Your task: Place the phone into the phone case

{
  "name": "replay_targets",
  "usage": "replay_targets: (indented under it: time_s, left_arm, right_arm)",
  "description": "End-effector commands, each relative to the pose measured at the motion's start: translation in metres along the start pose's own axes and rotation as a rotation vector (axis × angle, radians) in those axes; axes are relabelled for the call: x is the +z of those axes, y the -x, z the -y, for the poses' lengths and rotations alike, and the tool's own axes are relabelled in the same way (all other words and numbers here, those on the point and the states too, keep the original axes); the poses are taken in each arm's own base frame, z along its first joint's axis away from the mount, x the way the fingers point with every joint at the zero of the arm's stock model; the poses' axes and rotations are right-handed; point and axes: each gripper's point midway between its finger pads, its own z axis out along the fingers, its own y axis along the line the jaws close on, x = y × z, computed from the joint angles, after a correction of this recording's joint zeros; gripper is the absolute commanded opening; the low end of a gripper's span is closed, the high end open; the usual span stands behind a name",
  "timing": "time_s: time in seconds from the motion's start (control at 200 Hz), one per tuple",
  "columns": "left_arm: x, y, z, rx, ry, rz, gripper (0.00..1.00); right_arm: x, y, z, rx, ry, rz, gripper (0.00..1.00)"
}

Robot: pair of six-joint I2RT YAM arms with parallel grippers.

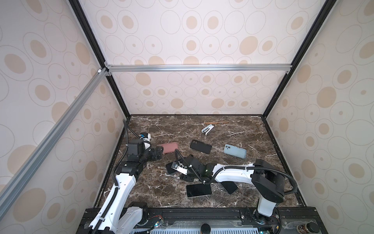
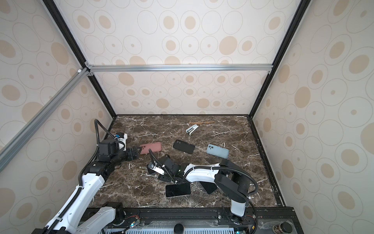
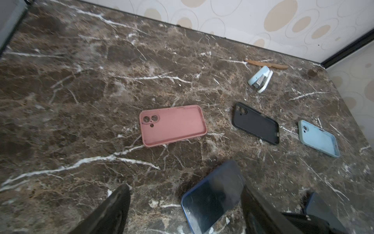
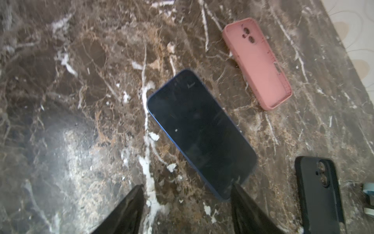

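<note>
Phone [image 4: 200,131]: flat on the table [image 3: 60,91], screen up, dark-blue rim. It is near the pink case [image 3: 173,124], on the robot's side of it, and the two are apart.

Pink case: lies flat, hollow side up.

Right gripper [image 4: 186,192]: low over the phone's end farthest from the pink case. Fingers [image 4: 129,208] are spread, with bare marble between them. One fingertip sits at a corner of the phone; whether it touches or hangs just above, cannot tell.

Left gripper [image 3: 184,188]: near the pink case, at its camera-hole end in both top views. Fingers wide apart, clamped on nothing.

Black case [image 1: 200,146]: right of the pink case, apart from it.

Blue case [image 1: 235,151]: further right of the pink case, past the black one.

Stapler [image 1: 207,129]: behind and to the right of the pink case, well apart.

White phone [image 1: 199,190]: well to the robot's side of the pink case, screen up.
</note>
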Motion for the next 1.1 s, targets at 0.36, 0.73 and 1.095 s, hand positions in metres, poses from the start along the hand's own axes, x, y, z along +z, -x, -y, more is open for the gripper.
replay_targets:
  time_s: [0.36,0.73,1.095]
  left_arm:
    - [0.005,0.003,-0.001,-0.023,0.001,-0.04,0.86]
    - [0.007,0.002,-0.01,0.042,0.018,0.087,0.86]
    - [0.001,0.003,-0.012,0.065,0.031,0.108,0.86]
  right_arm:
    - [0.002,0.018,0.036,0.216,0.243,0.015,0.78]
    - [0.066,0.012,0.062,0.234,0.335,-0.151,0.87]
    - [0.103,0.01,0.056,0.291,0.404,-0.202,0.87]
